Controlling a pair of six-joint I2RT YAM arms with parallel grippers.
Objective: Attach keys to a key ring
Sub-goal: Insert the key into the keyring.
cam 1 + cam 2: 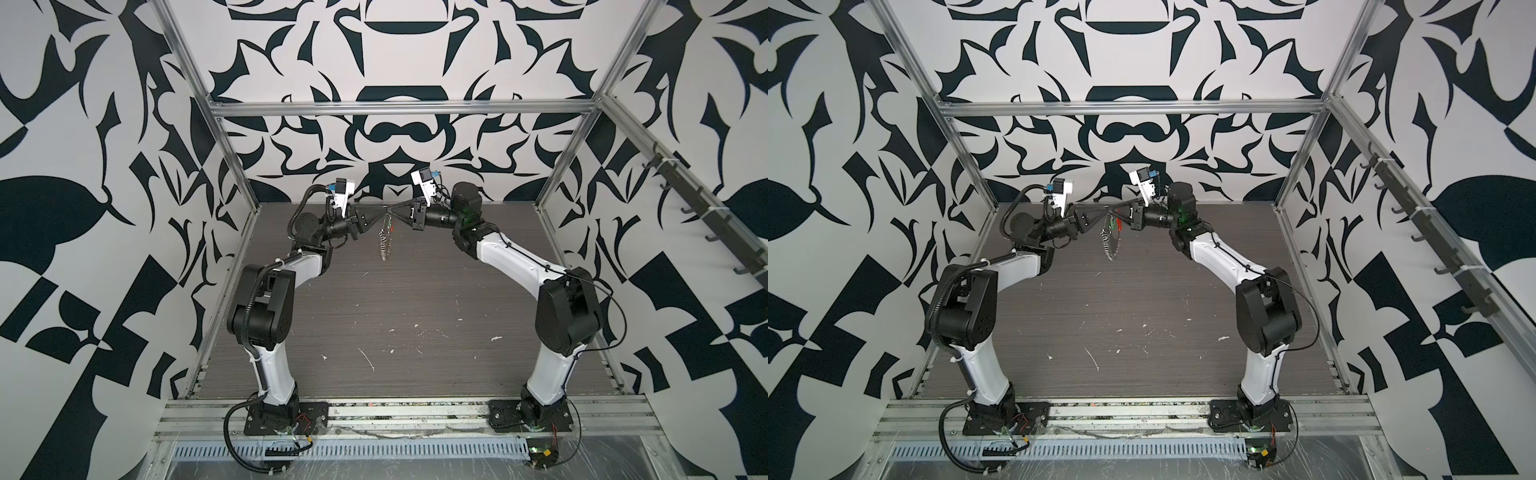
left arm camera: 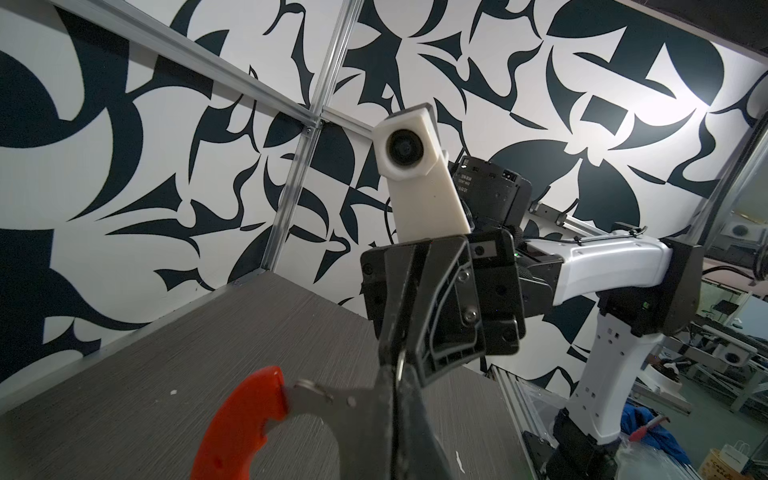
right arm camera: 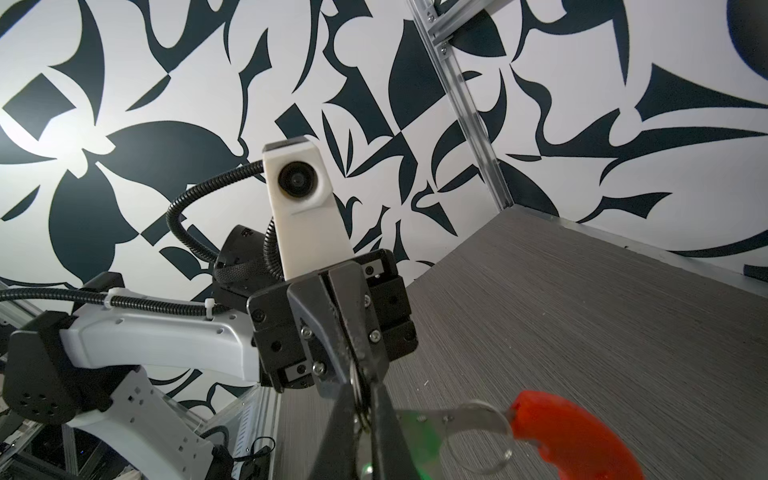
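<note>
Left fingers [image 2: 409, 449] are clamped tight on the flat metal end of the large oval wire key ring w/ curved red plastic segment [image 2: 237, 424]. Right fingers [image 3: 386, 449] sit nearly together, apparently pinching the thin silver ring [image 3: 357, 395] of the small flat green plastic key tag [image 1: 1111, 227]. Both meet tip to tip in the air over the far middle of the grey table [image 1: 374, 316], chain links [image 1: 385, 245] hanging free. Step: threading tag onto ring, prob. midway. Next needs a small, precise slide along the wire w/o dropping either. Far wall [image 1: 395, 137] is close behind; open room lies on the near side.
</note>
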